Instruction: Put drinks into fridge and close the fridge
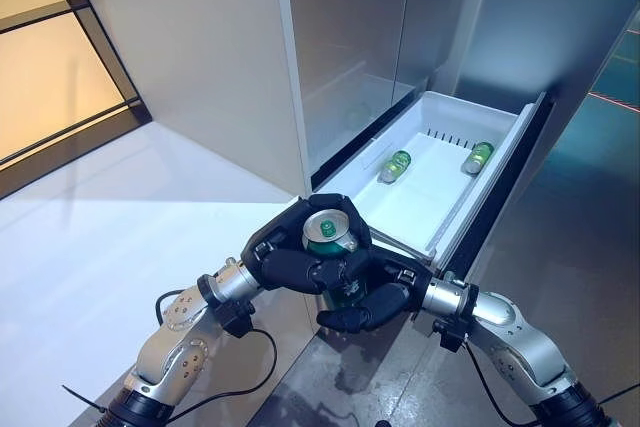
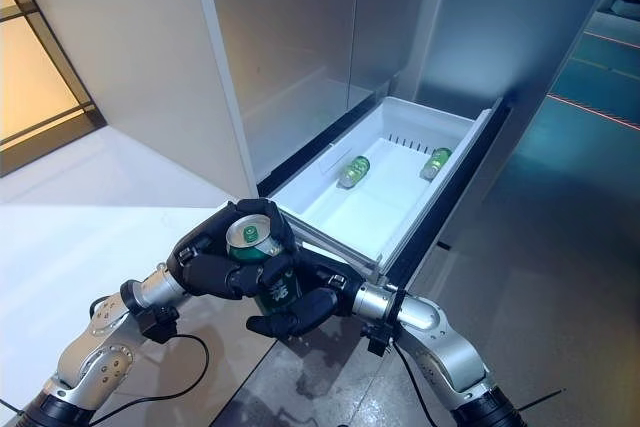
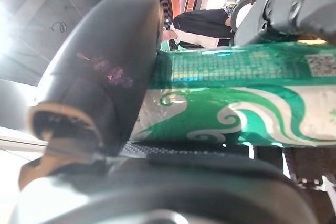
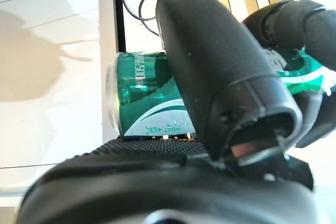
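We find the left hand closed and the right hand still open round one green can, held upright with its silver top showing, just outside the near corner of the open fridge drawer. The left hand wraps the can's upper half from the left, fingers curled on it; the right hand is open round the lower half from the right and below. Only the left wrist view confirms its thumb and fingers pressed against the can wall.

The drawer stands pulled fully out from the fridge. Its white floor is largely bare. Two cans lie on their sides inside: one near the left wall, one against the right wall, well apart, with open room between them and toward the near rim. The held can sits above floor level, near the drawer's front edge but not over it.
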{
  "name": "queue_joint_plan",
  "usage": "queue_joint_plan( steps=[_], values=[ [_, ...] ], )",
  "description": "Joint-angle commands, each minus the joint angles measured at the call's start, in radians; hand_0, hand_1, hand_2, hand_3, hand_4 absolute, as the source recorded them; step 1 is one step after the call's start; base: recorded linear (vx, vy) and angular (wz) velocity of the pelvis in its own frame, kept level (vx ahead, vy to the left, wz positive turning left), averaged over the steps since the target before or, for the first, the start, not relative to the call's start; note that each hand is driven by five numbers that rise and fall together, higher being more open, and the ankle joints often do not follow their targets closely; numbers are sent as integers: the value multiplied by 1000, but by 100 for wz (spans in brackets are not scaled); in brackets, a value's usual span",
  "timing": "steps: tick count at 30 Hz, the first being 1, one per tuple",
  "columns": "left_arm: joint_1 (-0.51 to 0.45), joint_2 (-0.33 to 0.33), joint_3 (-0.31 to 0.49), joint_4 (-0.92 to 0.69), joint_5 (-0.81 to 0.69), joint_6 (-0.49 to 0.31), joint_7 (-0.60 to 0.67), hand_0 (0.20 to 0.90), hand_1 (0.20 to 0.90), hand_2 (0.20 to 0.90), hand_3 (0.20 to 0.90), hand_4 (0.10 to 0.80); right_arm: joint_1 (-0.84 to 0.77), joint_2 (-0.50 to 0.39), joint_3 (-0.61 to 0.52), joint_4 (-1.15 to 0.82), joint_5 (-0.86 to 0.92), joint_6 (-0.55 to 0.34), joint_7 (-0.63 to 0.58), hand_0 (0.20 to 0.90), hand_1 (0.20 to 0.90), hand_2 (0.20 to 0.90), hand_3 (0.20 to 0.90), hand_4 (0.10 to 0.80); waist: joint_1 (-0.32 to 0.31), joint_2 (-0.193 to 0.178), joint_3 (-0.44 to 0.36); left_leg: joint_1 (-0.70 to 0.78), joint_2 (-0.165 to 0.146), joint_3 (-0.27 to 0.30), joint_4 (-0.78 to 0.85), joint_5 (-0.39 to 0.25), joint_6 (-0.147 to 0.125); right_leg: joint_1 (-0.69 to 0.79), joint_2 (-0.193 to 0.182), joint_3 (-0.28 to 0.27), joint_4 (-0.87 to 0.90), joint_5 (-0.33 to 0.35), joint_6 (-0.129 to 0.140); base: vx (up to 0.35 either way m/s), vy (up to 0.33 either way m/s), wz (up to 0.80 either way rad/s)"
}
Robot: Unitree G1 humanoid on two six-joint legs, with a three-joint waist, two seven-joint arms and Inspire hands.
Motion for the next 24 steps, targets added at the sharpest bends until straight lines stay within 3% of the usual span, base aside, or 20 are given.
queue_joint_plan(
  steps=[1, 8, 10, 11, 13, 14, 15, 24],
  values=[
    [-211, -40, -3, -46, -32, -89, 18, 300, 300, 300, 200, 100, -162, 87, 10, -116, 169, -23, -19, 900, 900, 900, 900, 800, -3, -27, -48, -5, -51, -80, 27, -67, 27, -4, 29, -21, 92, -101, 29, 0, 0, 0],
    [-203, -33, -13, -37, -35, -106, 21, 300, 300, 300, 200, 100, -137, 93, 36, -86, 232, 53, -26, 900, 900, 900, 900, 800, -4, -28, -50, -5, -49, -77, 23, -63, 23, -3, 29, -23, 86, -97, 31, 0, 0, 0],
    [-202, -32, -18, -37, -33, -107, 17, 300, 300, 300, 200, 100, -131, 99, 42, -77, 269, 72, -39, 707, 707, 707, 675, 575, -4, -28, -50, -5, -48, -76, 23, -62, 23, -2, 30, -23, 85, -97, 31, 0, 0, 0],
    [-202, -32, -20, -36, -32, -107, 14, 300, 300, 300, 200, 100, -128, 102, 45, -74, 283, 77, -45, 554, 554, 554, 496, 396, -4, -28, -50, -4, -48, -76, 22, -62, 23, -2, 29, -23, 85, -96, 31, 0, 0, 0],
    [-203, -30, -28, -35, -20, -108, 9, 300, 300, 300, 200, 100, -116, 114, 48, -70, 339, 96, -69, 434, 434, 434, 356, 256, -6, -27, -50, -3, -47, -76, 21, -62, 23, -2, 30, -22, 84, -96, 32, 0, 0, 0],
    [-203, -26, -32, -35, -19, -108, 9, 300, 300, 300, 200, 100, -110, 120, 50, -64, 345, 88, -80, 326, 326, 326, 230, 130, -7, -27, -49, -3, -47, -75, 22, -62, 23, -2, 30, -22, 85, -95, 33, 0, 0, 0],
    [-201, -22, -37, -35, -17, -108, 5, 300, 300, 300, 200, 100, -105, 124, 48, -59, 337, 70, -88, 300, 300, 300, 200, 100, -8, -26, -49, -3, -47, -75, 22, -62, 22, -2, 30, -21, 84, -94, 34, 0, 0, 0],
    [-195, -14, -49, -42, 15, -88, -19, 300, 300, 300, 200, 100, -92, 112, 30, -51, 273, 24, -146, 300, 300, 300, 200, 100, -19, -24, -48, -1, -43, -67, 17, -58, 22, -5, 33, -11, 79, -87, 37, 0, 0, 0]
  ],
)
